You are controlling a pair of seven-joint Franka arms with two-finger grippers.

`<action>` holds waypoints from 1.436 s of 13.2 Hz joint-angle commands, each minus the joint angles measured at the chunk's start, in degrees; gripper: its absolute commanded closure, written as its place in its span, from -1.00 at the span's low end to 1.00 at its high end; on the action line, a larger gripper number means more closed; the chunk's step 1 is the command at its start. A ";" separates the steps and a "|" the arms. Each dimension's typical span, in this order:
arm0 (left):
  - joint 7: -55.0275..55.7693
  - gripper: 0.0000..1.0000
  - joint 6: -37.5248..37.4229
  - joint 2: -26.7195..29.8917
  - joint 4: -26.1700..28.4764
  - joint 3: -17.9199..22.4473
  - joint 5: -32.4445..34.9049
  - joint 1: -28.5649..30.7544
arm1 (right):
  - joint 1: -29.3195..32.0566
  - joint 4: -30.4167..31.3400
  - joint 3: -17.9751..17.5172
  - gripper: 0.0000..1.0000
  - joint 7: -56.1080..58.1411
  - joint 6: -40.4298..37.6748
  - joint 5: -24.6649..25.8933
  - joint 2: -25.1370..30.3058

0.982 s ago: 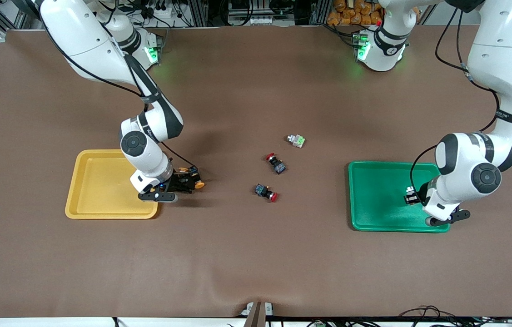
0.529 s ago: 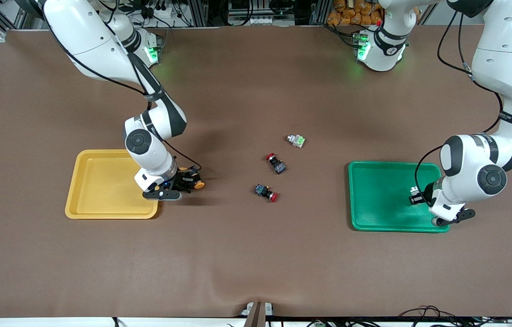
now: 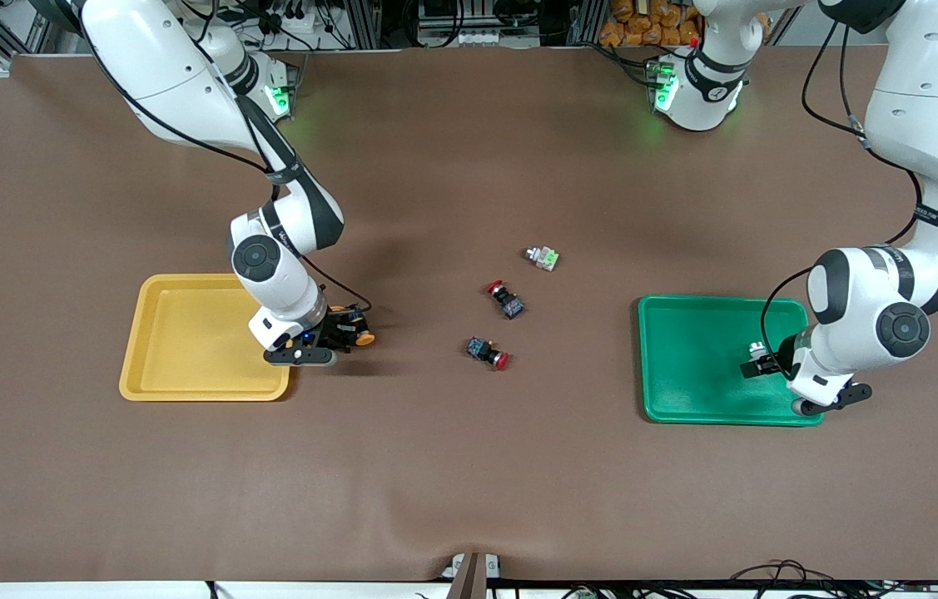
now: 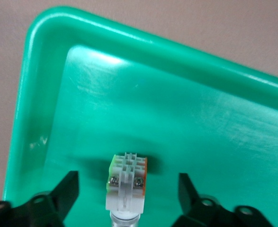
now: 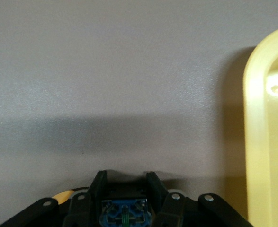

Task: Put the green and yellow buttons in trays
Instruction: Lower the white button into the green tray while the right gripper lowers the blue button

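My left gripper (image 4: pixel 128 189) has just sprung open – green button (image 4: pixel 127 182) dropped in the green tray (image 3: pixel 689 366); right gripper (image 5: pixel 124 189) now clamps a yellow button (image 3: pixel 356 333) beside the yellow tray (image 3: pixel 186 337).

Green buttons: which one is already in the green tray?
The green button between the open left gripper's fingers lies in the green tray; the other green button lies on the table.

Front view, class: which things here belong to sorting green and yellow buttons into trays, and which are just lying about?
Part of the job:
- yellow tray
- green tray
- yellow button in the right gripper, beside the yellow tray
- green button between the open left gripper's fingers, in the green tray
- green button on the table

Just lying about:
- two red buttons
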State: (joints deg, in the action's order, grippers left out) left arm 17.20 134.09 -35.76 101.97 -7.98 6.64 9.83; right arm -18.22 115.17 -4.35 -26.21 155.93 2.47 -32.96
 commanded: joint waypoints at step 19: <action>28.75 -1.00 -19.73 18.60 3.04 -16.52 -0.58 -0.16 | 15.76 -5.58 0.04 1.00 25.15 -24.53 0.69 9.66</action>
State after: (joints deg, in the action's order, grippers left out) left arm 41.77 116.92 -20.80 101.73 -22.17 6.64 9.04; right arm -4.20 109.76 -3.30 -2.74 131.72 2.52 -23.15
